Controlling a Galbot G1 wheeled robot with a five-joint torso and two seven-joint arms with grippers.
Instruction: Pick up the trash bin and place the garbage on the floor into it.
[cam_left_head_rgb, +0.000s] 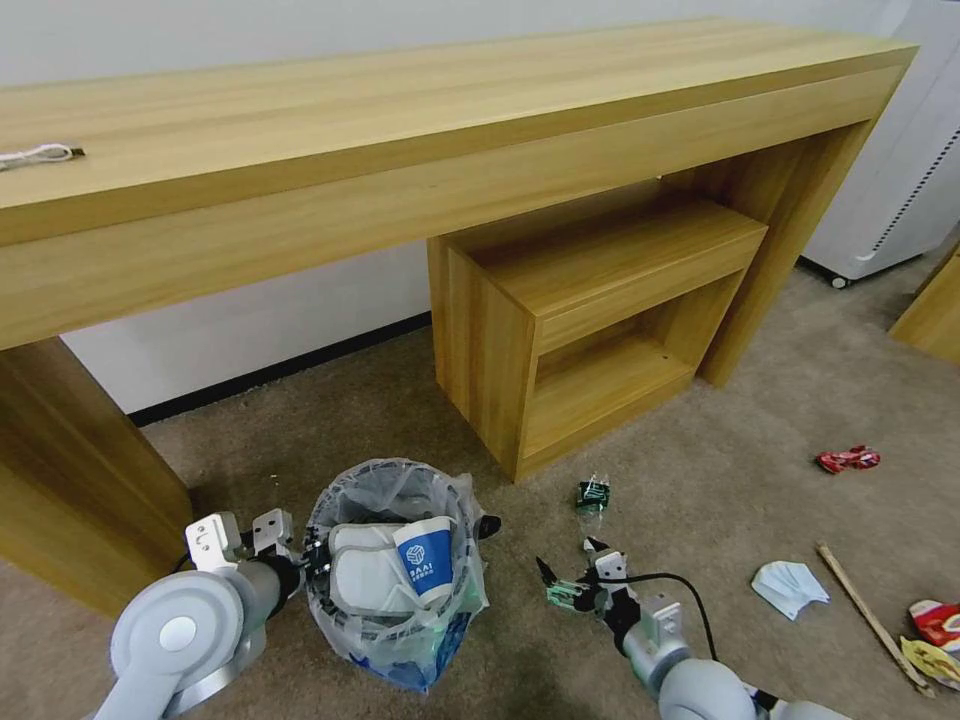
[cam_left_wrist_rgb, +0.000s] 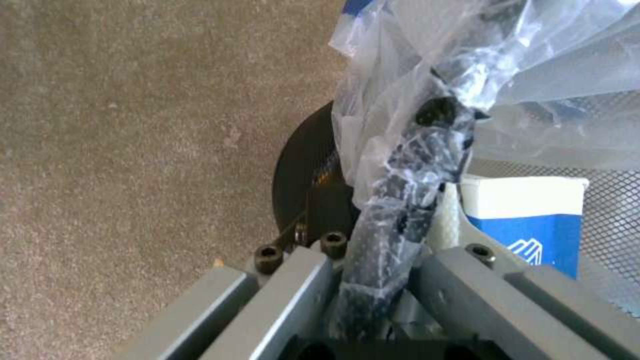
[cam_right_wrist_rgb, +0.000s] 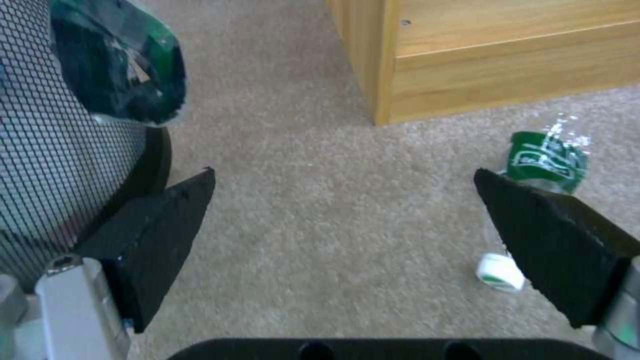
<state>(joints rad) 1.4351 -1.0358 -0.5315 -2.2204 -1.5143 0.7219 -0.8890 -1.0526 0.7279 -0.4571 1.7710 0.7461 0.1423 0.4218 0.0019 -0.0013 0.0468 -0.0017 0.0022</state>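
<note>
The grey left arm reaches forward low, its left gripper (cam_left_wrist_rgb: 383, 260) with jaws clamped tight on the plastic-wrapped rim of the small dark wire trash bin (cam_left_head_rgb: 400, 570). The right arm extends low; its right gripper (cam_left_head_rgb: 575, 575) has black jaws spread wide.
</note>
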